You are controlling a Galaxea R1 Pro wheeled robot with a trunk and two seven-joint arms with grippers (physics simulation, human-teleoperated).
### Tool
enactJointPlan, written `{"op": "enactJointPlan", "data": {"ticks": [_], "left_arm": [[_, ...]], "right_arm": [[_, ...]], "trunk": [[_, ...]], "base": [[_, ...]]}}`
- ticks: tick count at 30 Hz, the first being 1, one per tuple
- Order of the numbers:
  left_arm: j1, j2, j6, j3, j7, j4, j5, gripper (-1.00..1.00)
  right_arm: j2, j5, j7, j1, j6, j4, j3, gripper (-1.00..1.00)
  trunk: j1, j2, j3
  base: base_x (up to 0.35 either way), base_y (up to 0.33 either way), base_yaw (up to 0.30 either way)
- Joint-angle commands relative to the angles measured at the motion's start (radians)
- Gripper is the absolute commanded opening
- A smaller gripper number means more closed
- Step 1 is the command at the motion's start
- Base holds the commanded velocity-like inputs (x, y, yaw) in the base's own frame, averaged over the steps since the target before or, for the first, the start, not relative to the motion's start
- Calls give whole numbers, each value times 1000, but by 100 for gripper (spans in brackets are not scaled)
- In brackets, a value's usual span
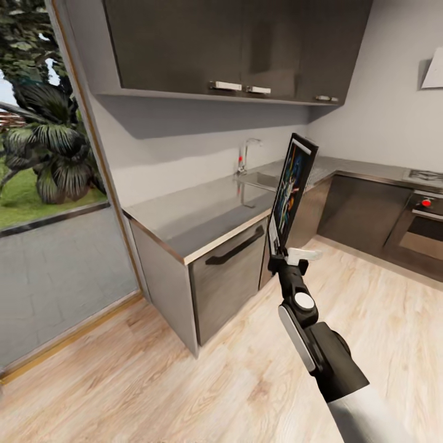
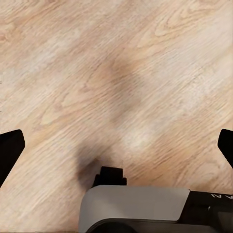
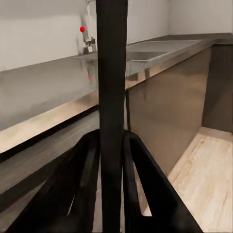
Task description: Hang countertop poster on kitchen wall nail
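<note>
The poster (image 1: pixel 293 187) stands upright in the air in front of the kitchen countertop (image 1: pixel 197 212), its black frame and blue-black artwork turned partly away from me. My right gripper (image 1: pixel 279 249) is shut on its lower edge. In the right wrist view the poster (image 3: pixel 111 73) appears edge-on as a black strip, with both dark fingers (image 3: pixel 89 170) pressed against it at the right gripper (image 3: pixel 111 143). The grey countertop (image 3: pixel 48 92) runs behind it. My left gripper (image 2: pixel 116 145) is open over the wooden floor, its dark fingertips (image 2: pixel 9 150) wide apart with nothing between them.
A sink and chrome tap (image 1: pixel 247 154) sit in the counter, with dark wall cabinets (image 1: pixel 234 43) above. A hob and oven (image 1: pixel 424 212) stand at the right. A tall window (image 1: pixel 43 184) onto a garden is at the left. Wooden floor (image 1: pixel 184 381) stretches in front of the cabinets.
</note>
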Motion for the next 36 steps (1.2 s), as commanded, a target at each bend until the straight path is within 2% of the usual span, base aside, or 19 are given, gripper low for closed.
{"op": "enactJointPlan", "data": {"ticks": [1,6,7,9,10,13,15,16,17,19,20,22,23,24,25,26,27,30,36], "left_arm": [[0,-1,-1,3,0,-1,0,100],[0,-1,-1,3,0,-1,0,100],[0,-1,-1,3,0,-1,0,100],[0,-1,-1,3,0,-1,0,100],[0,-2,-1,3,0,-1,0,100],[0,-2,-1,3,0,-1,0,100],[0,-1,-1,3,0,-1,0,100],[0,-1,-1,3,0,-1,0,100],[0,-1,-1,3,0,-1,0,100],[0,-1,-1,3,0,-1,0,100],[0,-1,-1,3,0,-1,0,100],[0,-1,-1,3,0,-1,0,100],[0,-1,-1,3,0,0,-1,100],[0,-1,-1,2,0,0,-1,100],[0,-1,-1,2,0,0,-1,100],[0,-1,-2,2,0,0,-1,100],[0,-1,-2,2,0,0,-2,100],[0,-1,-2,2,0,0,-2,100],[0,-1,-32,1,-1,0,-2,100]], "right_arm": [[-8,-4,13,14,4,-13,2,-100],[-51,-5,91,70,4,-68,2,-100],[-83,-5,143,100,2,-83,0,-100],[-104,-5,180,120,0,-89,-1,-100],[-123,-5,214,139,-2,-93,-4,-100],[-150,-5,276,183,-8,-102,-17,-100],[-164,-5,378,251,-34,-123,-87,-100],[-165,-6,407,264,-40,-127,-107,-100],[-167,-6,475,288,-52,-132,-151,-100],[-169,-6,551,308,-59,-136,-204,-100],[-169,-5,634,324,-64,-138,-264,-100],[-169,-5,724,337,-67,-140,-331,-100],[-169,-5,812,346,-67,-141,-390,-100],[-169,-5,856,350,-66,-141,-416,-100],[-169,-5,952,354,-65,-139,-470,-100],[-169,-4,994,356,-65,-138,-492,-100],[-169,-4,1067,358,-64,-137,-526,-100],[-169,-4,1141,360,-63,-135,-557,-100],[-170,-3,1217,365,-62,-115,-587,-100]], "trunk": [[0,0,0],[0,0,3],[0,0,4],[0,0,4],[0,0,4],[0,0,5],[0,0,5],[0,0,5],[0,0,5],[0,0,5],[0,0,5],[0,0,5],[0,0,5],[0,0,5],[0,0,5],[0,0,5],[0,0,5],[0,0,5],[0,0,5]], "base": [[-35,-49,257],[-129,-36,251],[-259,-60,121],[-274,-64,87],[-291,-68,50],[-290,-66,31],[-133,-24,9],[-83,-15,5],[-53,-10,3],[-44,-7,2],[-111,-4,1],[-170,-3,1],[-236,-2,1],[-254,-1,0],[-279,-1,0],[-289,-1,0],[-302,0,0],[-310,0,0],[-188,0,0]]}}
